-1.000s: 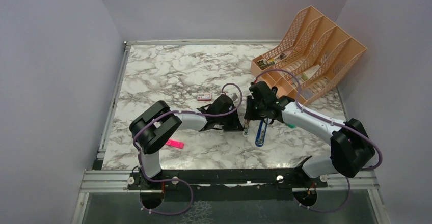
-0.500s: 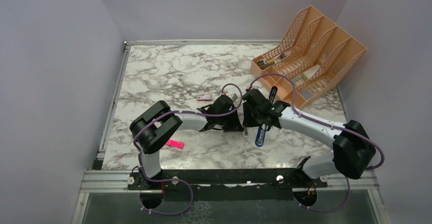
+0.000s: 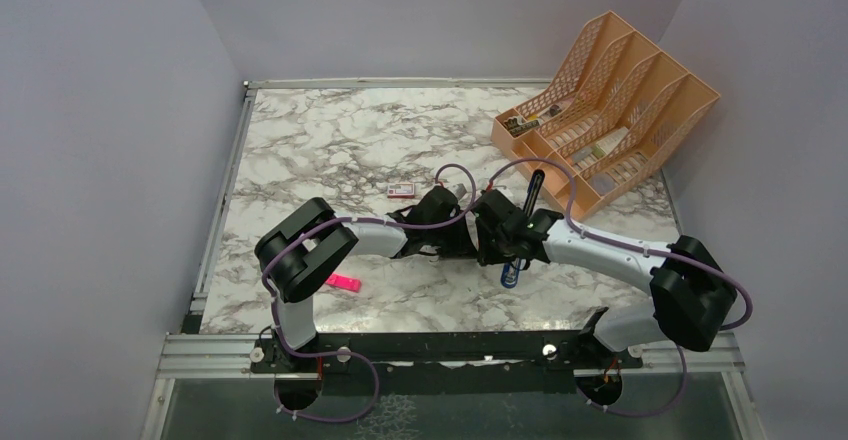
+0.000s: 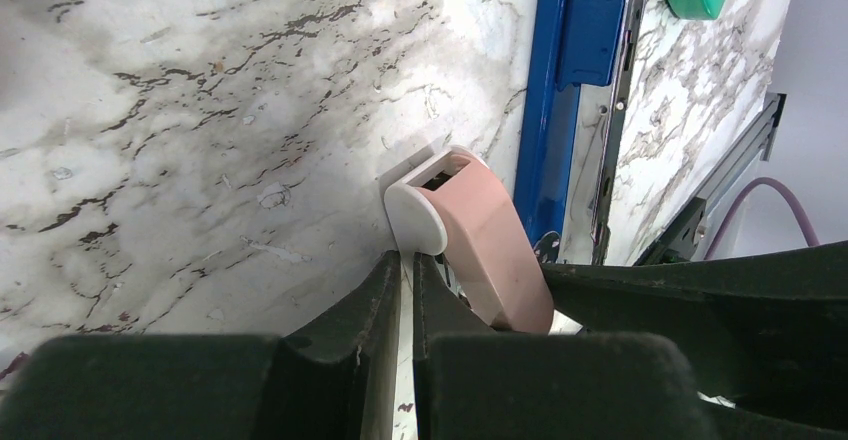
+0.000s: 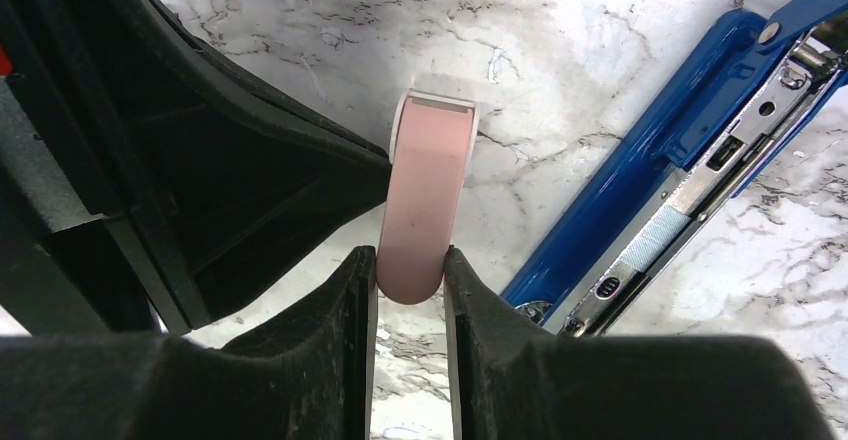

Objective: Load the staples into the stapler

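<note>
I am pinching the pink piece [image 5: 425, 190] in my right hand [image 5: 410, 262] while my left hand [image 4: 407, 265], pressed together, is apparently steadying its white end on the tabletop [image 4: 200, 110], with the open stapler [image 5: 690, 150] lying at its 3 o'clock; I am not seeing the staples.

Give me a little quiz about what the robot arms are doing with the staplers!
1. True or false: the right gripper is squeezing the pink stapler.
2. What colour is the opened stapler lying on the table? A red, B blue, C yellow.
3. Fill in: the orange rack stands at the table's far ____ corner.
Key: 1 true; 2 B; 3 right.
</note>
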Robot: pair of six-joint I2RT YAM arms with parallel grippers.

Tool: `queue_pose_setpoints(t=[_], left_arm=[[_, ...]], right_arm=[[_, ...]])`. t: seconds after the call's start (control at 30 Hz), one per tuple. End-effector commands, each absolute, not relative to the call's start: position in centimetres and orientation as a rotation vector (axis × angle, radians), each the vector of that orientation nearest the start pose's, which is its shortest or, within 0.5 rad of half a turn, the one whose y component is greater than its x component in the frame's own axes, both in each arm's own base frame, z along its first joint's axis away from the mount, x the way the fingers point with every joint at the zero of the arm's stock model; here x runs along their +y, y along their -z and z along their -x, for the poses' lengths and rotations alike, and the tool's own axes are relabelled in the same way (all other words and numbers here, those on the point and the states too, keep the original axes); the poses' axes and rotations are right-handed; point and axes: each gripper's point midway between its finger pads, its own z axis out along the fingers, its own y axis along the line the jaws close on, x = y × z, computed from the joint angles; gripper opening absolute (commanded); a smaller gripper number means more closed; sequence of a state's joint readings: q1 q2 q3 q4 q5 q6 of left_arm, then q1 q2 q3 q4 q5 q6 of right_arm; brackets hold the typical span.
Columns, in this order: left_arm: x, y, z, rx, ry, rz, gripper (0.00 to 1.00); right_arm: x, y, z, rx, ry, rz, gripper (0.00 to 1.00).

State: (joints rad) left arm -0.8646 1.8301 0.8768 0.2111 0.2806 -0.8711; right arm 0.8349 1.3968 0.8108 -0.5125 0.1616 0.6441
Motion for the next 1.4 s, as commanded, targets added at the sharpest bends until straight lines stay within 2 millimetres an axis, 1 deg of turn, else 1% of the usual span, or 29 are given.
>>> queue_pose_setpoints(t=[0.0, 0.1, 0.33, 0.6, 0.8, 1.03, 1.1, 1.17, 1.27, 1.37], left_arm=[[-36.9, 0.2, -22.0, 2.642, 0.971, -0.138, 0.09], [-37.0, -0.2, -22.0, 2.635, 0.982, -0.138, 0.10], [-36.8, -1.5, -22.5, 2.604, 0.970, -0.125, 0.13], [-36.3, -3.4, -23.4, 2.542, 0.936, -0.103, 0.15], [-35.1, -4.2, -24.2, 2.507, 0.867, -0.052, 0.15], [-33.6, -5.3, -25.1, 2.461, 0.802, 0.012, 0.15], [-33.2, -5.5, -25.3, 2.449, 0.786, 0.030, 0.15], [-32.6, -5.8, -25.5, 2.438, 0.766, 0.049, 0.15], [-31.7, -6.0, -25.8, 2.426, 0.737, 0.078, 0.15], [-31.0, -6.2, -25.9, 2.416, 0.729, 0.108, 0.15]], right_arm=[[22.1, -3.8, -18.0, 2.743, -0.315, 0.205, 0.28], [22.3, -3.7, -18.3, 2.727, -0.320, 0.196, 0.31], [21.5, -1.8, -17.9, 2.755, -0.268, 0.162, 0.30], [21.1, -0.5, -17.8, 2.776, -0.231, 0.146, 0.30], [20.8, 0.7, -17.6, 2.804, -0.188, 0.137, 0.30], [22.2, -0.2, -19.1, 2.727, -0.259, 0.171, 0.31], [22.3, 0.1, -19.3, 2.735, -0.241, 0.187, 0.31], [22.3, 0.9, -19.2, 2.760, -0.217, 0.202, 0.31], [22.1, 1.5, -19.0, 2.783, -0.196, 0.199, 0.31], [22.1, 1.4, -19.2, 2.783, -0.189, 0.196, 0.31]])
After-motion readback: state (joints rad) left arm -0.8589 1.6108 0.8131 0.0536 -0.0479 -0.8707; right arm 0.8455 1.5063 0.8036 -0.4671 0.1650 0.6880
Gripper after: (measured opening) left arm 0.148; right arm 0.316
